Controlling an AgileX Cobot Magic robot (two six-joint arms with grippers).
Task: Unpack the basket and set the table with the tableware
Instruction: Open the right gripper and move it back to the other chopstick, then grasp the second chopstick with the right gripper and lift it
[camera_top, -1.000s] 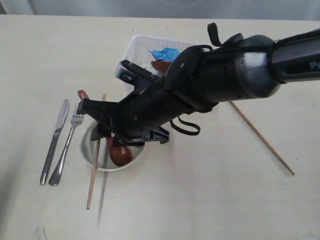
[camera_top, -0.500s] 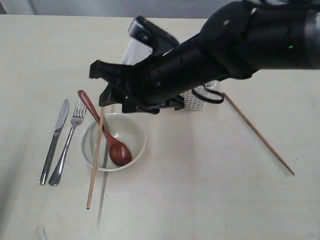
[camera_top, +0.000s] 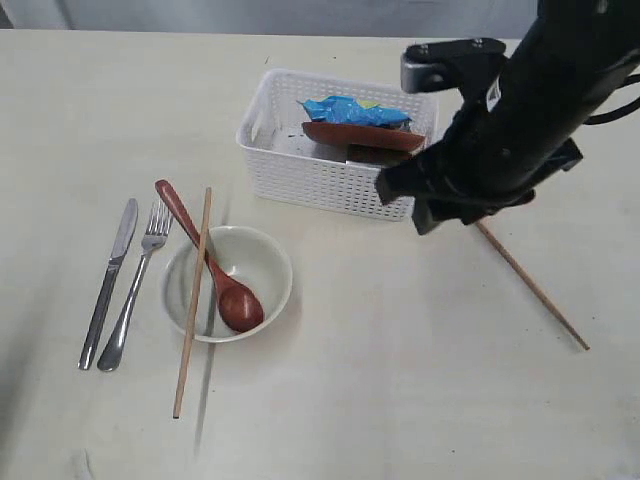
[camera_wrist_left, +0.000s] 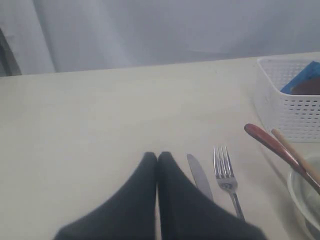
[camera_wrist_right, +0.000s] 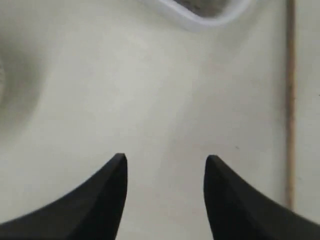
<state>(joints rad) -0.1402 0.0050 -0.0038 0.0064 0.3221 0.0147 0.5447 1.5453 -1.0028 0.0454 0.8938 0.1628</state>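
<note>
White perforated plastic basket (camera_top: 320, 180) sits on pale cream tabletop (camera_top: 400, 380), holding reddish-brown round plate (camera_top: 365, 135) and blue snack bag (camera_top: 350, 108); bag's print too small to read. Cream bowl (camera_top: 272, 268) holds reddish-brown wooden spoon (camera_top: 235, 305), wooden chopstick (camera_top: 192, 300) across its rim; steel knife (camera_top: 108, 280) and fork (camera_top: 135, 290) beside it. Second chopstick (camera_top: 535, 290) lies by basket's right corner. Right gripper (camera_wrist_right: 166, 157): jaws apart, empty, over bare tabletop. Left gripper (camera_wrist_left: 157, 155): jaws pressed together, empty.

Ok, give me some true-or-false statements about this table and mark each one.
1. The spoon rests in the bowl. True.
2. The plate lies on the table. False: it is in the basket.
3. The right gripper holds a chopstick. False: it is open and empty, and the chopstick lies on the table beside it.
4. The knife and fork lie side by side. True.
5. The left gripper is open. False: it is shut.
</note>
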